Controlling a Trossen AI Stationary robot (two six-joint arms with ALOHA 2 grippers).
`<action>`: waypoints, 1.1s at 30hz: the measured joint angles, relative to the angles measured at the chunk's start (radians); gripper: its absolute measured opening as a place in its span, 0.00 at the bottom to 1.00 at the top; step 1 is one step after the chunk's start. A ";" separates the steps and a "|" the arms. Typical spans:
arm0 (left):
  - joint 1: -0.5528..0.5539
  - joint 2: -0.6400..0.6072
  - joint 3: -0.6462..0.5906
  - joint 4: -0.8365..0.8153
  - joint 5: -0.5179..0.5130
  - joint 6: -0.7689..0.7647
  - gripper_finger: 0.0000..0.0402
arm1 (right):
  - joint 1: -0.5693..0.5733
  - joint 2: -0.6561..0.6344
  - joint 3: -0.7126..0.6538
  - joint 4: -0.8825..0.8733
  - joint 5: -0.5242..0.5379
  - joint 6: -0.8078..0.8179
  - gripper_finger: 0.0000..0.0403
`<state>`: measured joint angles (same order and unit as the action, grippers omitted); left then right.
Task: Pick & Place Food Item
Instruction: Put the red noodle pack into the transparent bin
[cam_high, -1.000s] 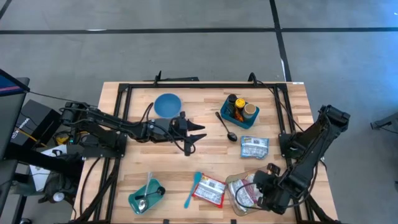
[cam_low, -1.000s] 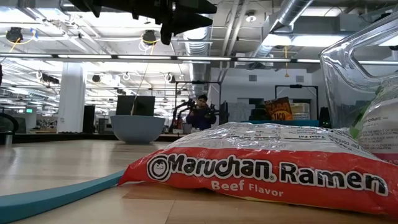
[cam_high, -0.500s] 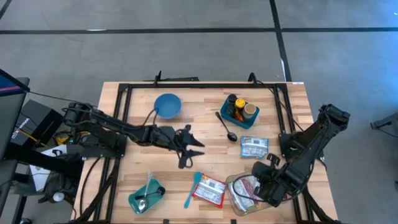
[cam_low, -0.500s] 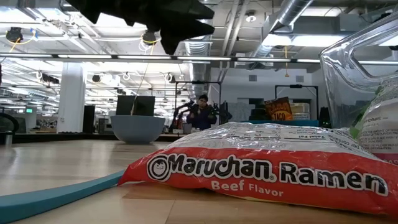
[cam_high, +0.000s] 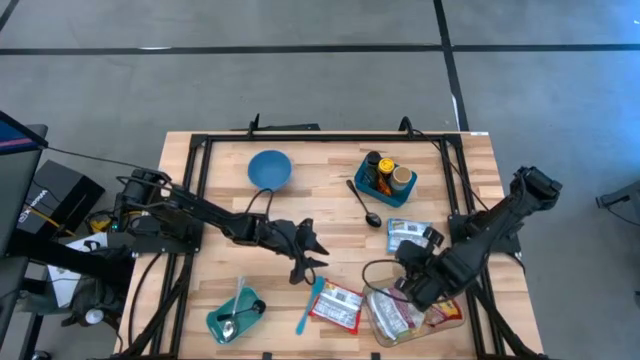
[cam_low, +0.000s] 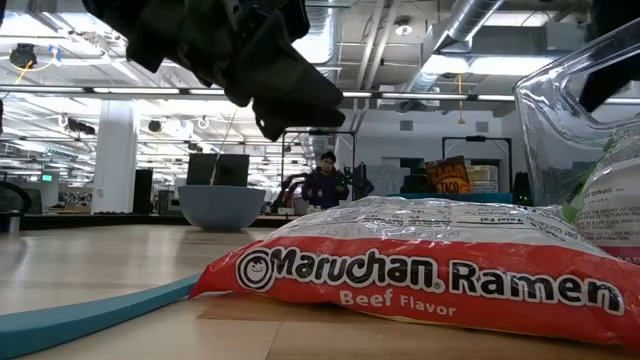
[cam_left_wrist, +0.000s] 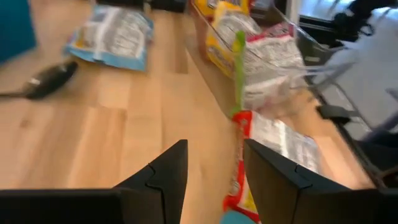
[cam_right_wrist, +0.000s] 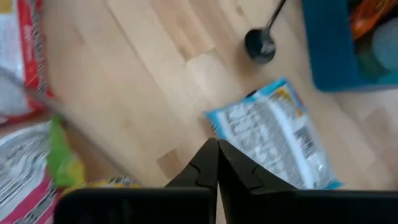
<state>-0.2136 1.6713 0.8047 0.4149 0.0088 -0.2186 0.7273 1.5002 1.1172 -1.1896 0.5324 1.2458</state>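
High view, looking straight down on the wooden desk (cam_high: 220, 270): my left gripper (cam_high: 310, 262) hangs over the middle of the desk, its two fingers partly spread and holding nothing. The red ramen packet (cam_high: 337, 307), which I take to be the food item to move, lies flat near the front edge, just beyond the fingertips and toward the right arm's side. Its long side runs roughly across the desk, slightly slanted. A light blue spatula (cam_high: 308, 305) lies right beside the packet, between it and the gripper, so I judge the fingers must pass over that handle to reach the packet. From the left wrist view, the packet's near corner (cam_left_wrist: 239, 190) shows directly ahead between the two dark fingers, so the approach looks nearly lined up. My right gripper (cam_high: 408, 283) is closed and empty, sitting by the clear tub of snack bags (cam_high: 400, 308), with the blue and white bag (cam_high: 408, 236) just beyond it. That gripper is about as close to the packet, but the tub stands close beside it, so I judge the left arm better placed.
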 joint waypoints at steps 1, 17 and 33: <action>0.001 0.002 0.000 -0.002 0.019 -0.005 0.37 | -0.011 0.000 0.000 0.000 0.012 -0.012 0.00; 0.002 0.084 0.005 0.029 0.119 -0.024 0.37 | -0.145 -0.100 0.000 0.051 0.210 -0.166 0.00; 0.002 0.231 0.085 0.019 0.252 0.053 0.37 | -0.188 -0.125 0.000 0.193 0.235 -0.359 0.00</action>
<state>-0.2119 1.9023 0.8898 0.4335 0.2607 -0.1659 0.5392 1.3750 1.1172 -0.9971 0.7673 0.8865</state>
